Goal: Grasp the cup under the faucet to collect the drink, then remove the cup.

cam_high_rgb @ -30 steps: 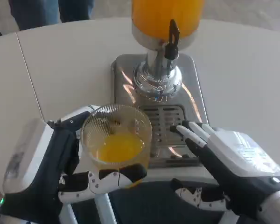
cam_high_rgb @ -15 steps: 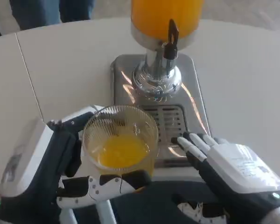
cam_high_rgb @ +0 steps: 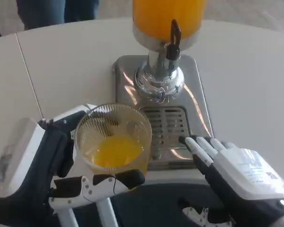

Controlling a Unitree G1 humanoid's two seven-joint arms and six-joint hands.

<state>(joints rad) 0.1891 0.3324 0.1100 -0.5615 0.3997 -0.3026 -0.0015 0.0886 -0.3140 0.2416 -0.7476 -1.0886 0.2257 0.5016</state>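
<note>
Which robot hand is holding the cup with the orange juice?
The left hand. Its fingers wrap around the clear ribbed plastic cup with orange juice in the bottom. The right hand holds nothing, its fingers stretched out over the metal drip tray.

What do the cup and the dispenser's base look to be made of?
Cup: clear ribbed plastic, probably; the juice and the left hand holding it show through. Dispenser base: polished metal, likely stainless steel, with mirror-like glints and a slotted drip grate.

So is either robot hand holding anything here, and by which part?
The left robot hand holds the cup of orange drink by its side wall, fingers wrapped around it. The right robot hand holds nothing.
</note>
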